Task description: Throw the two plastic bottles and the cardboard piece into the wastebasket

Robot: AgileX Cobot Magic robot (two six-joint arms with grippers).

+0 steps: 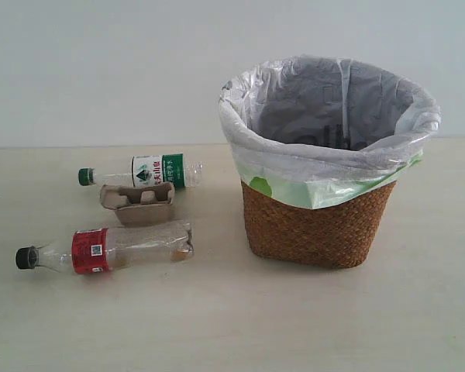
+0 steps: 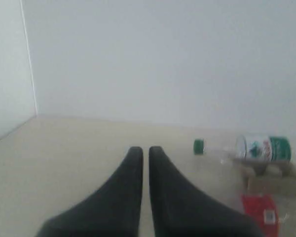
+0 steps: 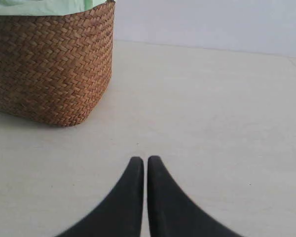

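On the table's left lie two clear bottles on their sides: the green-capped, green-white-labelled bottle (image 1: pixel 143 172) (image 2: pixel 254 148) farther back and the red-labelled, black-capped bottle (image 1: pixel 101 249) (image 2: pixel 260 211) nearer the front. Between them sits the tan pulp cardboard piece (image 1: pixel 137 202) (image 2: pixel 274 178). The brown woven wastebasket (image 1: pixel 322 225) (image 3: pixel 49 64) with its white and green bag stands to the right. Neither gripper shows in the exterior view. My left gripper (image 2: pixel 145 149) is shut and empty, short of the bottles. My right gripper (image 3: pixel 145 159) is shut and empty, apart from the basket.
A pale wall runs behind the light wooden table (image 1: pixel 232 325). Bare tabletop (image 3: pixel 212 108) lies beside the basket, and more of it lies in front of all the objects.
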